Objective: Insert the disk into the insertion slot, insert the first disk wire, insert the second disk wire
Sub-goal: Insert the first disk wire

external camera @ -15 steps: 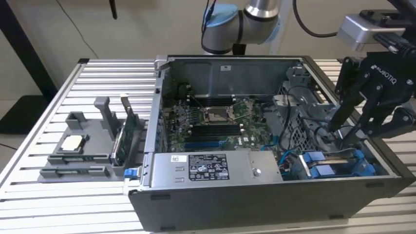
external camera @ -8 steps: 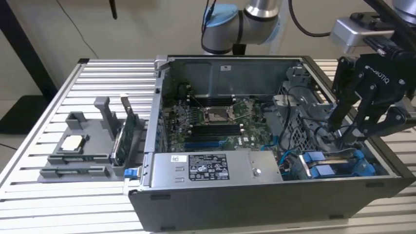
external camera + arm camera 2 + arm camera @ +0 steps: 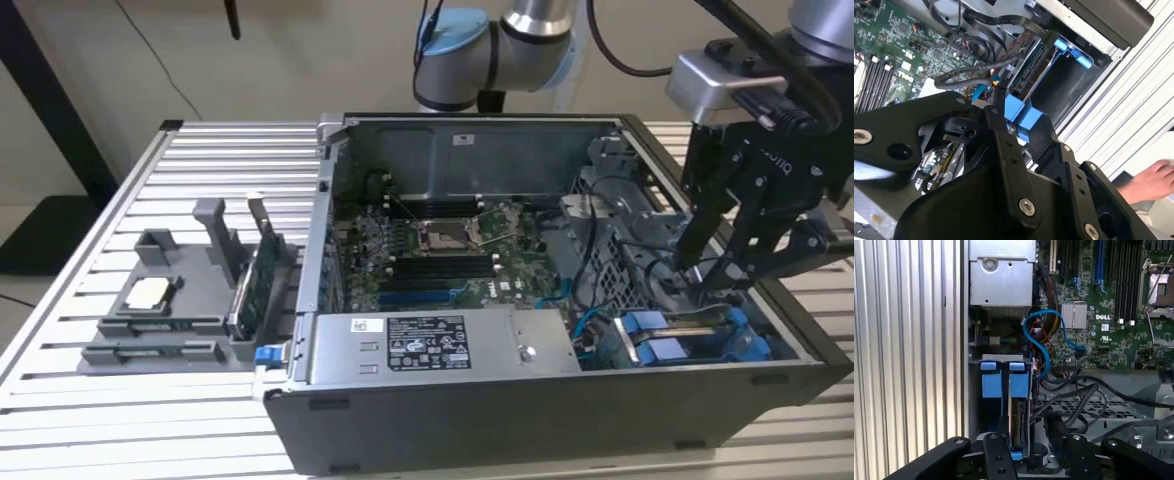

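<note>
My hand (image 3: 1021, 120) is down in a corner of the open computer case (image 3: 534, 425), part open by the disk (image 3: 1019, 422). In the second wrist view my fingers (image 3: 1004, 142) stand apart near the end of its bright blue frame. I judge my hand is at that end because it is the part standing proud of the bay, and the gap leaves the connector edge between my fingers uncovered.

The disk stands on edge in the insertion slot (image 3: 1004, 358), in the compartment farther from the case's outer wall. The compartment against that wall has a blue fitting (image 3: 990, 385) and looks hollow in the second wrist view. By my reading the work stands at the first step, and I cannot tell whether the disk is fully home.

Room is tight. The grey bay walls run close on both flat sides of the disk, so it can only slide along the slot's length. On the motherboard (image 3: 1114, 335) side, black wires (image 3: 1079, 392) and a looping blue cable (image 3: 1041, 340) lie just beside my fingers. The power-supply box (image 3: 1001, 272) closes off the bay's far end. Beyond the outer wall is the slatted tabletop (image 3: 904, 340), where a person's hand (image 3: 1154, 181) rests, well apart from mine.
</note>
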`<state>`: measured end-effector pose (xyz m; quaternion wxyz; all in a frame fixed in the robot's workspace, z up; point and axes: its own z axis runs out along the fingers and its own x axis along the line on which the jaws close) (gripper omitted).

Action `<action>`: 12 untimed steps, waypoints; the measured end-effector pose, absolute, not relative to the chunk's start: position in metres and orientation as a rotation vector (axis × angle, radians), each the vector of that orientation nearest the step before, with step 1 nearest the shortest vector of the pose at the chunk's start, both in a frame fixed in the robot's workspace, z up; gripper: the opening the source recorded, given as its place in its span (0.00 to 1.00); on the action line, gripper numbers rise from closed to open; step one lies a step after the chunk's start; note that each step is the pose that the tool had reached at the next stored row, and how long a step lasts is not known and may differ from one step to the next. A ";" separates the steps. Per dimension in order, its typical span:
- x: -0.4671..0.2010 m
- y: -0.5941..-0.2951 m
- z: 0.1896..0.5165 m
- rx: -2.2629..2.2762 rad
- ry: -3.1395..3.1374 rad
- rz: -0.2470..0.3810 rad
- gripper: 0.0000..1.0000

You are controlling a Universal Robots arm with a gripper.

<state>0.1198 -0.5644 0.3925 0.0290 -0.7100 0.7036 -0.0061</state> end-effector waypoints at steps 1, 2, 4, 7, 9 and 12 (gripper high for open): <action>0.120 -0.564 0.392 -2.187 2.165 -0.022 0.47; 0.120 -0.564 0.392 -2.184 2.161 -0.025 0.47; 0.119 -0.563 0.392 -2.179 2.153 -0.030 0.47; 0.119 -0.562 0.391 -2.172 2.140 -0.036 0.47; 0.119 -0.562 0.391 -2.167 2.131 -0.040 0.47; 0.117 -0.561 0.390 -2.161 2.117 -0.054 0.47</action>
